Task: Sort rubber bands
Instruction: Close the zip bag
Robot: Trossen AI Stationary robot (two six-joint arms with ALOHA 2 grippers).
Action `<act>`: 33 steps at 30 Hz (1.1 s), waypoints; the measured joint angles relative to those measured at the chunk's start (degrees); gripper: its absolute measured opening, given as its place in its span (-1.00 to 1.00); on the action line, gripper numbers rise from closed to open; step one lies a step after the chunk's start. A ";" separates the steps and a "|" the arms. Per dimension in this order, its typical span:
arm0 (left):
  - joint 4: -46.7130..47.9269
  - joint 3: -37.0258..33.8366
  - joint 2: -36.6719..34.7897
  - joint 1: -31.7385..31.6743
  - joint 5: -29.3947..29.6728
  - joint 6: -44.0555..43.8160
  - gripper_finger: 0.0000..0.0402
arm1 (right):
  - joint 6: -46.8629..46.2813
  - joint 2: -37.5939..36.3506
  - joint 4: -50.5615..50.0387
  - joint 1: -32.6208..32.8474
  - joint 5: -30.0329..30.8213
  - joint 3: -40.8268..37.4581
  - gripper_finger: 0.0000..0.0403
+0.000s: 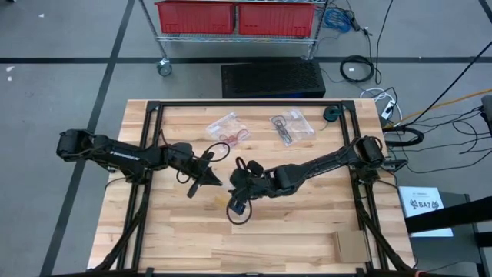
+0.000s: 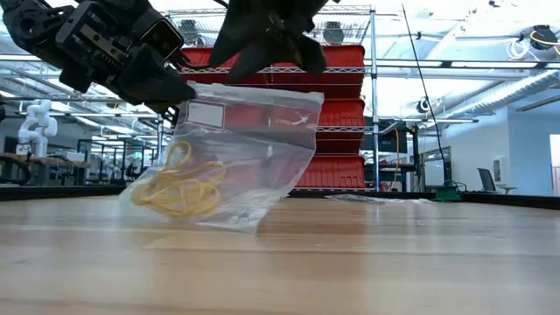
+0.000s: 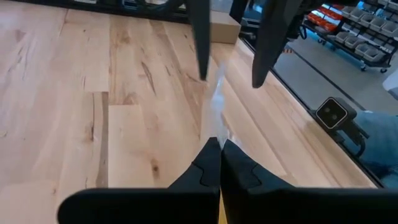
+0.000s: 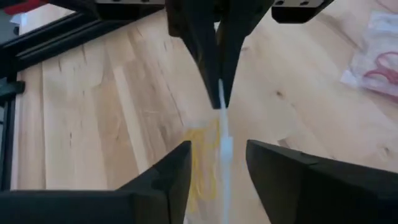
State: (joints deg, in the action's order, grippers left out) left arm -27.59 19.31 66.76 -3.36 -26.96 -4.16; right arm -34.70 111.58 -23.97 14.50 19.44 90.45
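Right now my left jaws (image 3: 219,163) are clenched on the top edge of a clear bag (image 2: 236,149) near the middle of the bench (image 1: 307,223). My right jaws (image 4: 217,162) stand released, straddling that edge without gripping it. The low view shows the yellow rubber bands (image 2: 179,188) bunched in the bag's bottom corner. From above, two more bags (image 1: 228,129) lie near the far edge.

Clear bag held above the wooden table

The clear plastic bag (image 2: 241,153) hangs from a dark gripper (image 2: 267,39) at 12 o'clock; yellow rubber bands (image 2: 179,188) lie inside, at its 8 o'clock corner, touching the table (image 2: 350,262).
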 joint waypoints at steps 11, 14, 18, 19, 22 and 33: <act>-0.44 0.00 0.00 0.00 0.02 0.02 -1.00 | 0.88 0.85 1.75 -1.62 -2.61 0.11 -0.36; -0.44 0.00 0.02 0.00 0.02 0.02 -1.00 | 1.10 2.15 1.63 -1.95 -3.45 0.04 -0.40; -0.37 0.02 0.02 0.00 0.02 0.02 -1.00 | 1.29 2.33 1.59 -2.09 -2.92 0.10 -0.47; -0.39 0.02 0.02 0.00 0.02 0.02 -1.00 | 1.33 2.33 1.51 -2.09 -2.86 0.11 -0.51; -0.33 0.02 0.05 0.00 0.03 0.02 -1.00 | 1.53 2.43 1.05 -2.07 -2.89 0.09 -0.68; -0.26 0.04 0.09 -0.28 0.96 0.04 -1.00 | 1.10 2.43 -2.55 -0.98 -1.77 0.13 -0.94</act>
State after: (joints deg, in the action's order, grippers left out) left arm -27.85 19.35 66.85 -3.64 -26.00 -4.12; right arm -33.60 114.02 -26.51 13.51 17.67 90.59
